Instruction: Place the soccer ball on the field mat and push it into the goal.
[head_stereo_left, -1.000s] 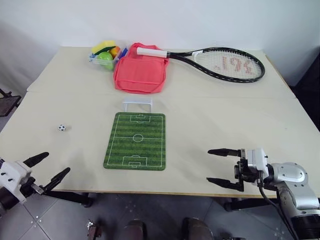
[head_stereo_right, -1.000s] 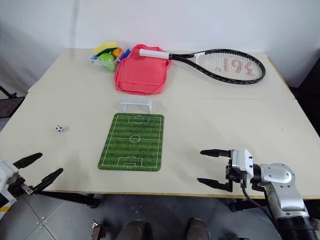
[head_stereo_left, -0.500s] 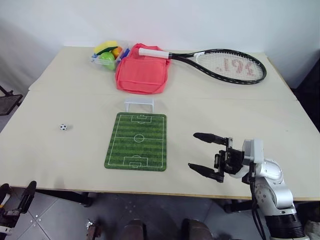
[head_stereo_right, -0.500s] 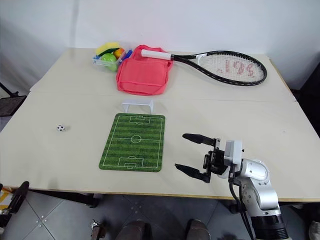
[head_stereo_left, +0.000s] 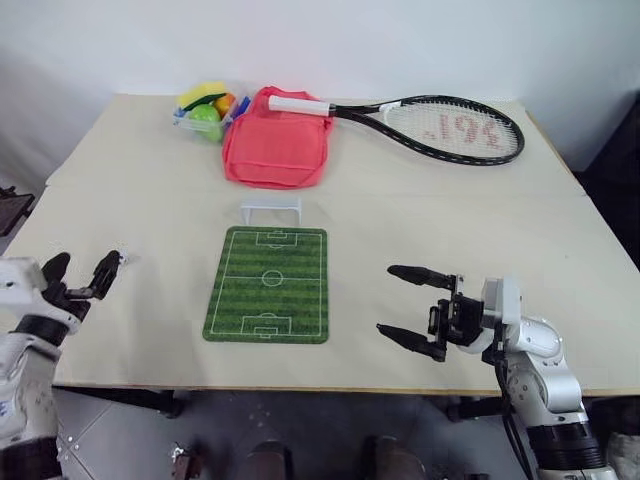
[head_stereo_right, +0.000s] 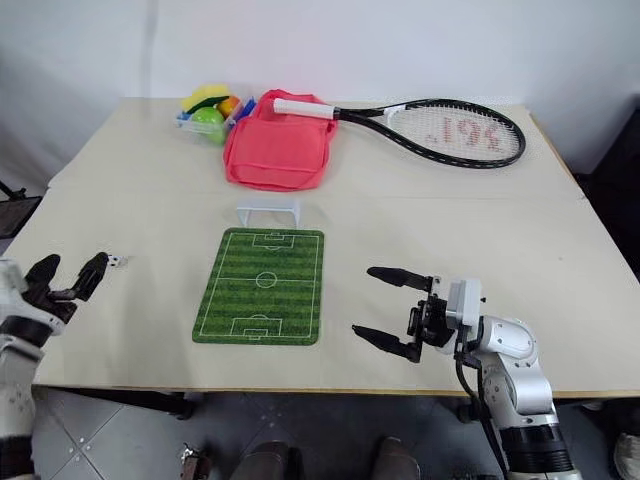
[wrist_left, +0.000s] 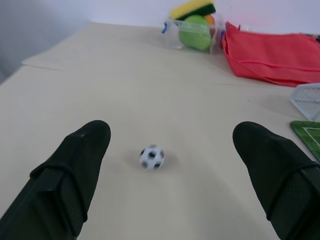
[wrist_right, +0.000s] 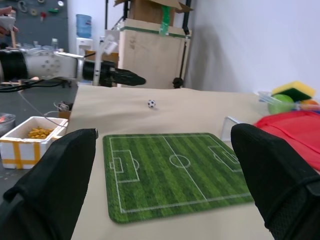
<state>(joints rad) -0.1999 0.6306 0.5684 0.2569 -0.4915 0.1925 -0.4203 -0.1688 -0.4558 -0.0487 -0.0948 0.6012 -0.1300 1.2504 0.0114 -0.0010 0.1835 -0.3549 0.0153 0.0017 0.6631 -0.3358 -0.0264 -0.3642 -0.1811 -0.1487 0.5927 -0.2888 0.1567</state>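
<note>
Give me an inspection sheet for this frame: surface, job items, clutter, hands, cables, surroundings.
Surface: beige table, seam running across it.
Job's things: soccer ball on the bare table, off the field mat; goal at the mat's far end.
Clutter: pink-red bag, tennis racket, clear tub of toys along the far edge.
Hands: left hand open, fingers short of the ball, not touching; right hand open, empty, beside the mat.
Cables: black cable along the right forearm.
Surroundings: white wall; white box on the floor.
</note>
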